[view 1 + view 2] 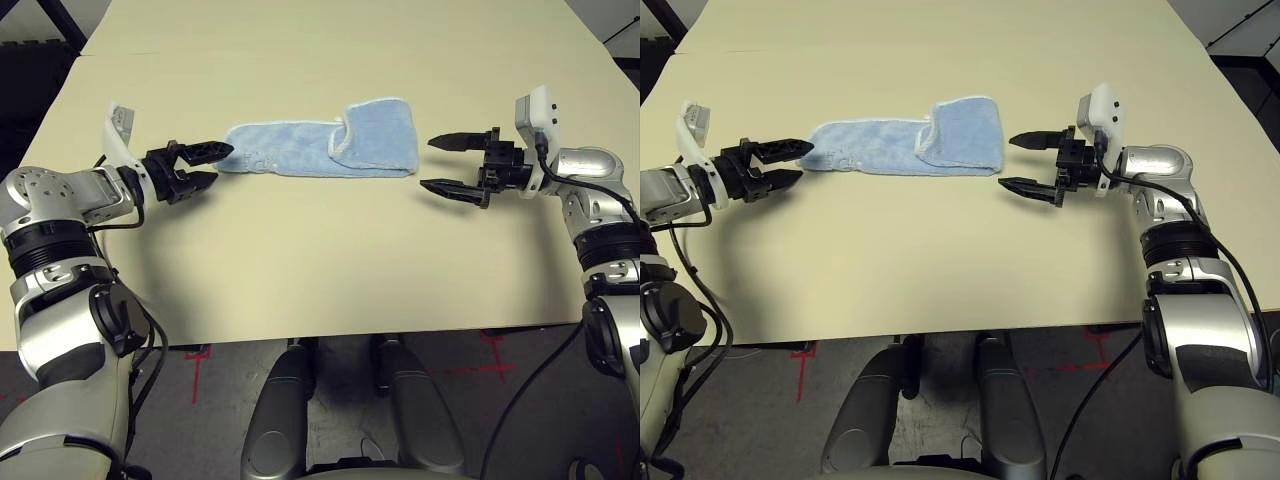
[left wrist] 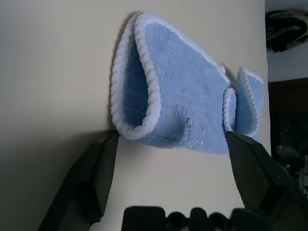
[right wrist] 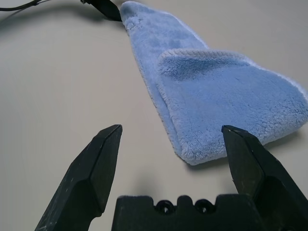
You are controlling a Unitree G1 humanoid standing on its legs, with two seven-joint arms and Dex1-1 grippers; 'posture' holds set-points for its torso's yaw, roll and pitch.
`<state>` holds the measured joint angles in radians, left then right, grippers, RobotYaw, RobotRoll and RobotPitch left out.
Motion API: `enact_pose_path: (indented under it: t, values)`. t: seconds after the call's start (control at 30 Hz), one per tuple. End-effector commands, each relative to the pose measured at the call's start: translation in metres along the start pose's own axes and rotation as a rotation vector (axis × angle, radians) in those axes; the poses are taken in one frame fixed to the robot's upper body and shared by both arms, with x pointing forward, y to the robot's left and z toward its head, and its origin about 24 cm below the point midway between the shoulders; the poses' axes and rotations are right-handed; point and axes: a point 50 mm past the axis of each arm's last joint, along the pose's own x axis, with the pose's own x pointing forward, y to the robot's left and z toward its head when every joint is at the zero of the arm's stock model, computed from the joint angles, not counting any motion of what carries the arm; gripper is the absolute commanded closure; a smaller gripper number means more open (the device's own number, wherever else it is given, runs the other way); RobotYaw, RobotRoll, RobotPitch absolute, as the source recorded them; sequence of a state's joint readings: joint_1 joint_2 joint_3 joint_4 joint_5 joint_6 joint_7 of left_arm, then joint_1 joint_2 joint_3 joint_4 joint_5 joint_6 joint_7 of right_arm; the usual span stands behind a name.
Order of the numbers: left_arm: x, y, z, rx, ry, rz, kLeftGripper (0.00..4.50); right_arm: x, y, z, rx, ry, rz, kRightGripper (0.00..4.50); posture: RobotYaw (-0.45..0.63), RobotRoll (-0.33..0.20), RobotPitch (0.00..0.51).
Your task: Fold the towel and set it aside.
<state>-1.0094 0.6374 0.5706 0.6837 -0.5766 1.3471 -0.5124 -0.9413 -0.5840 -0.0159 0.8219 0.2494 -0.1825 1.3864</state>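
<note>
The towel [image 1: 325, 150] lies as a long strip on the desk [image 1: 300, 270], one end doubled over, so both wide-open, empty hands, left hand [image 1: 205, 166] and right hand [image 1: 448, 165], flank its ends, seemingly ready for another fold.

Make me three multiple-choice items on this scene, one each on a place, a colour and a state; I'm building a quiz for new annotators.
1. Where does the towel lie?
A. on the table, between the two grippers
B. hanging off the table's edge
C. on the floor

2. What colour is the towel?
A. red
B. light blue with white edging
C. dark green

3. How do the left gripper and right gripper stand?
A. both shut on the towel
B. left shut, right open
C. both open, holding nothing

Answers: 1 A, it rests flat on the tabletop with a gripper at each end. 2 B, blue pile with white stitched rim. 3 C, wide gaps show between the fingers.
</note>
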Motion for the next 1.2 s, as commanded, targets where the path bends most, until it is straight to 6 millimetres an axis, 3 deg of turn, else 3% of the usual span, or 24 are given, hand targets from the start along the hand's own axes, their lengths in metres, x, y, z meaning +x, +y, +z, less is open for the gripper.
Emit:
enact_pose_path:
  t: [0.03,0.2,0.3,0.63,0.93,1.2]
  values:
    - [0.007,0.003,0.0,-0.019,-0.028,0.003,0.0,-0.004,-0.002,0.003,-0.021,0.01,-0.007,0.04,0.07,0.0,0.285]
    - [0.012,-0.001,0.003,-0.028,-0.063,-0.027,0.0,-0.004,-0.002,0.003,-0.021,0.011,-0.007,0.04,0.07,0.0,0.283]
    - [0.014,0.0,0.005,-0.033,-0.075,-0.016,0.64,-0.004,-0.002,0.004,-0.023,0.011,-0.01,0.0,0.06,0.0,0.282]
    - [0.015,0.001,0.006,-0.045,-0.082,-0.001,4.47,-0.004,-0.002,0.004,-0.026,0.01,-0.011,0.0,0.06,0.0,0.28]
    - [-0.013,0.008,0.006,-0.013,-0.05,0.038,4.47,-0.004,-0.003,0.006,-0.03,0.011,-0.012,0.0,0.07,0.0,0.277]
    - [-0.03,0.014,-0.006,-0.015,-0.031,0.05,4.47,-0.004,-0.005,0.006,-0.029,0.017,-0.01,0.0,0.09,0.0,0.272]
